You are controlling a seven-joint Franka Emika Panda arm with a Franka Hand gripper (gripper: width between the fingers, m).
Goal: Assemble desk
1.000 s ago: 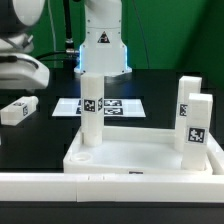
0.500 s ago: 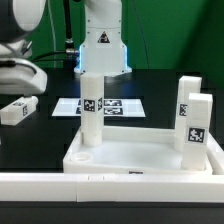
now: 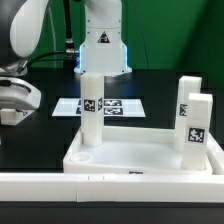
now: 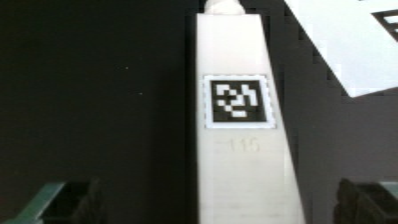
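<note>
- I am looking at the slab (image 3: 140,155), which is lying flat in the lower middle of the exterior view, just behind the long white rail (image 3: 110,184) along the bottom edge.
- Three legs are standing upright on the slab: one (image 3: 92,108) at its far-left corner, and two (image 3: 188,112) (image 3: 200,128) close together at the right side.
- Each of those legs is showing a black-and-white tag.
- The fourth leg (image 4: 240,120) is lying flat on the black table (image 3: 40,135), at the far left of the exterior view.
- The gripper (image 4: 217,200) is hanging right over that fourth leg, with the arm's big white wrist (image 3: 18,95) covering most of it in the exterior view.
- In the wrist view I am seeing the leg running straight up the middle of the frame, tag facing up.
- The two dark fingertips (image 4: 43,200) are standing wide apart, one on each side of the leg, not touching it. The hand is released and gripping nothing.
- The marker board (image 3: 105,104) is lying flat behind the slab, and one corner (image 4: 356,45) is showing in the upper right of the wrist view.
</note>
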